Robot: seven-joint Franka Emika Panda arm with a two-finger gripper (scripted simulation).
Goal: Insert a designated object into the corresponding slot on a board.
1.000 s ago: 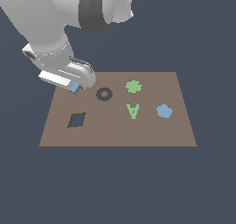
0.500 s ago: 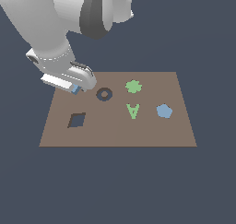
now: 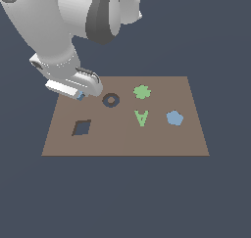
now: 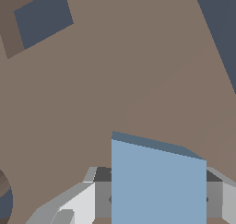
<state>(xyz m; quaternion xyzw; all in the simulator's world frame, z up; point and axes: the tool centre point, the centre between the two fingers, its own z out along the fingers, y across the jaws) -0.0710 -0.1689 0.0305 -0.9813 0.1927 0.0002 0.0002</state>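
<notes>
Over the board's [image 3: 125, 134] far corner on the exterior view's left, the fingers [image 3: 80, 95] are closed on the blue block [image 3: 80, 96], well apart from the diamond slot [image 3: 82, 128]. From the wrist view, the block [image 4: 156, 181] sits clamped between the fingers [image 4: 73, 204], above bare board [image 4: 138, 80], the slot [image 4: 42, 18] well off.

Block: a small light-blue square block [image 3: 80, 95], held off the board in the gripper [image 3: 78, 94], upper left of the exterior view.
Slot: a dark diamond-turned square cut-out [image 3: 82, 128], empty, lower left of the board.
Board: a flat brown rectangle [image 3: 162, 139], mid-frame.
</notes>
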